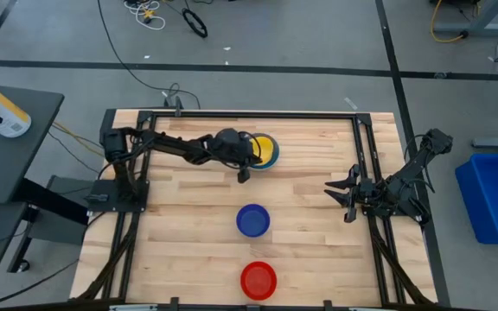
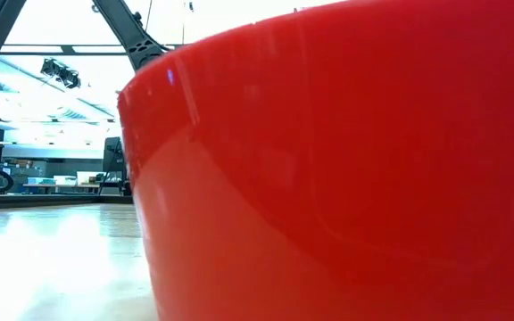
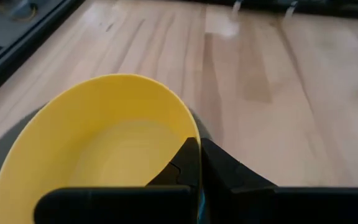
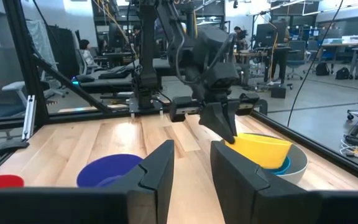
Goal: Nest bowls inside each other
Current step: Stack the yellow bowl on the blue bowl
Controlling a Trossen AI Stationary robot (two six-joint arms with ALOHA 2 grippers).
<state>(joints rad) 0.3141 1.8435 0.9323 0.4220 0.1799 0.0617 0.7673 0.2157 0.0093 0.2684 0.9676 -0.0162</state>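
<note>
A yellow bowl (image 1: 268, 149) sits tilted in a light blue bowl (image 4: 283, 165), which is nested in a grey bowl (image 4: 298, 160) at the table's far middle. My left gripper (image 3: 199, 144) is shut on the yellow bowl's rim. A dark blue bowl (image 1: 252, 220) rests on its base at the table's centre. A red bowl (image 1: 258, 280) stands near the front edge and fills the low view. My right gripper (image 1: 340, 192) waits open at the right side and holds nothing. My left gripper pinches the yellow bowl's rim (image 3: 190, 138) on the side toward the table's near edge, one finger inside the bowl and one outside. The fingers slant down from the table's left. The bowl (image 4: 263, 149) is tilted, its lower part inside the light blue bowl.
Black frame rails (image 1: 366, 155) run along the table's left, right and far edges. Bare wood lies between the stack and the dark blue bowl, and to the left and right of the bowls.
</note>
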